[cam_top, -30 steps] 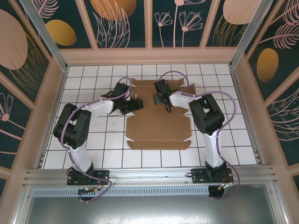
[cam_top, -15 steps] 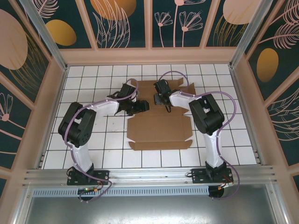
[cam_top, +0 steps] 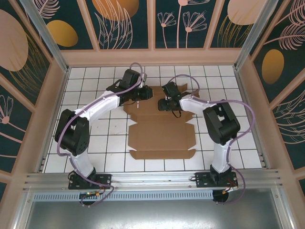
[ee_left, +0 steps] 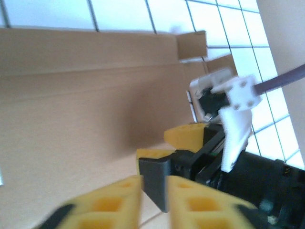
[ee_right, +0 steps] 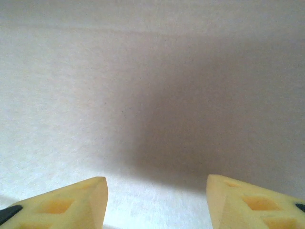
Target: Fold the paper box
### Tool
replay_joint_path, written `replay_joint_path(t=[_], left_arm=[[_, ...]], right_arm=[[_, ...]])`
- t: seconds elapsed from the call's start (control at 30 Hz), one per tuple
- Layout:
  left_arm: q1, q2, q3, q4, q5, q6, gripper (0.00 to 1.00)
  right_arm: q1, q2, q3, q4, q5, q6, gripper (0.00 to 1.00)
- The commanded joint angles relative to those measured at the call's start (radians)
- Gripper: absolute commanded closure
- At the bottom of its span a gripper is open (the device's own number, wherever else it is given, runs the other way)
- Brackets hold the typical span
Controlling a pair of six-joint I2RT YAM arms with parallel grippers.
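Observation:
The paper box (cam_top: 162, 136) lies flat as a brown die-cut sheet on the white tiles, its far panels under both grippers. My left gripper (cam_top: 145, 94) hovers over the sheet's far left part. In the left wrist view its yellow fingertips (ee_left: 155, 195) stand almost together, nothing seen gripped, above the creased cardboard (ee_left: 86, 95). My right gripper (cam_top: 163, 104) is just beside it, and its yellow fingers (ee_left: 186, 136) show close ahead. The right gripper (ee_right: 156, 191) is open, fingertips wide apart just over bare cardboard (ee_right: 152, 95).
White tiled floor (cam_top: 95, 143) surrounds the sheet on the left, right and near side. Wooden-framed patterned walls (cam_top: 152, 57) close in the back and sides. A metal rail (cam_top: 152, 179) runs along the near edge by the arm bases.
The left arm has swung forward and right over the sheet's far part and its jaws have closed. The right gripper shifted slightly toward the near side. The sheet slid a little toward the near edge.

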Motion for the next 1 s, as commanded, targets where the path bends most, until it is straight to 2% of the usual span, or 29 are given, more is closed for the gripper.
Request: replay_joint_path(t=[0.0, 0.1, 0.27, 0.5, 0.8, 0.97], left_arm=[[-0.034, 0.051, 0.004, 0.031, 0.066, 0.005, 0.98], [-0.058, 0.103, -0.004, 0.072, 0.103, -0.014, 1.0], [-0.089, 0.235, 0.051, 0.014, 0.07, -0.038, 1.0], [-0.085, 0.368, 0.08, -0.047, -0.01, -0.06, 1.0], [-0.011, 0.416, 0.052, -0.005, 0.002, -0.095, 1.0], [0.017, 0.465, 0.123, -0.053, -0.032, -0.064, 1.0]], right_arm=[[-0.075, -0.128, -0.06, 0.04, -0.032, 0.054, 0.42], [-0.125, -0.165, -0.128, 0.062, -0.044, 0.059, 0.44], [-0.152, -0.163, -0.224, 0.091, -0.062, 0.056, 0.49], [-0.148, -0.046, -0.237, 0.052, -0.05, 0.046, 0.52], [-0.116, -0.035, -0.286, 0.03, 0.033, 0.053, 0.49], [-0.08, -0.084, -0.351, 0.041, -0.028, 0.105, 0.49]])
